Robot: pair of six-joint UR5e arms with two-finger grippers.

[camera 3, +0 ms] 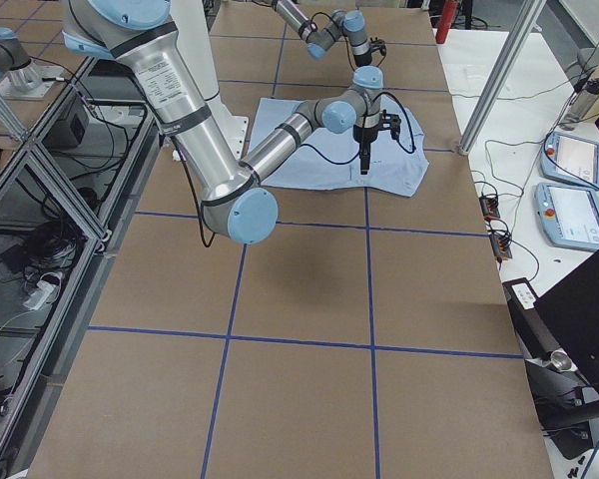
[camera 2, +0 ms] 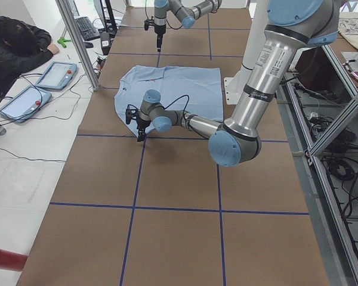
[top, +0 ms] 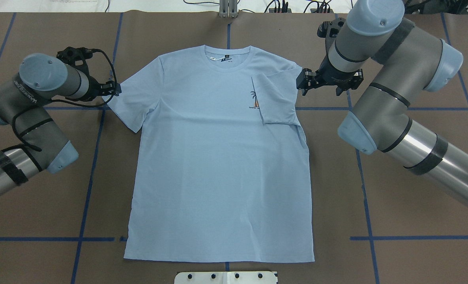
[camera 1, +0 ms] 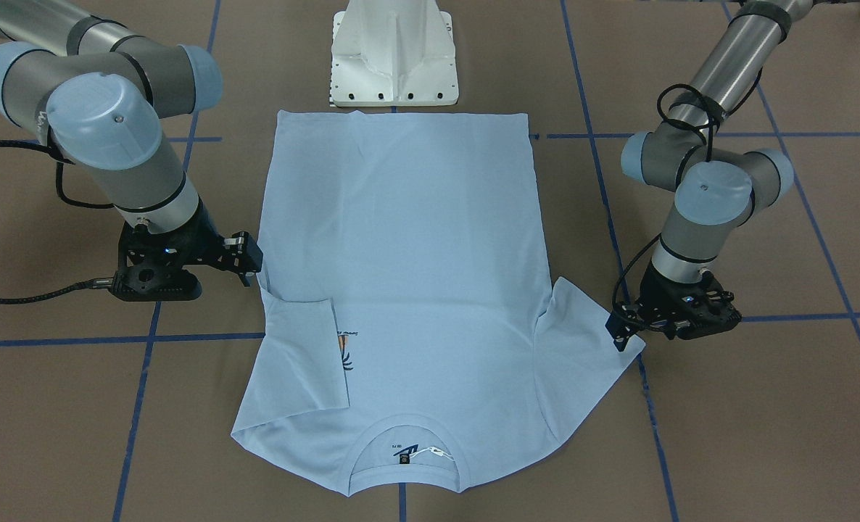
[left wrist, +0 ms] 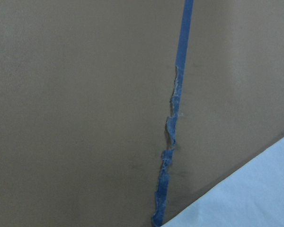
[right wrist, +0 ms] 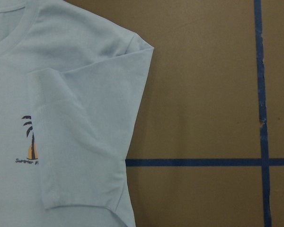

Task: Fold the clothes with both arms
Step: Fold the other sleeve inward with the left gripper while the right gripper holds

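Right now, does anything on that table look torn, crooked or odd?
Two things. The blue tape line on the table is ragged and peeling beside the T-shirt. And the shirt looks lopsided: one sleeve is folded in, partly covering its palm print; the other sleeve lies spread out.

Your table (top: 415,189) wears brown sheeting gridded with blue tape (top: 415,238), torn in one place. A white base (camera 1: 394,54) stands at its edge. Two pendants (camera 2: 56,75) and a laptop (camera 3: 579,309) sit on white surfaces alongside, among loose cables (camera 2: 12,156).
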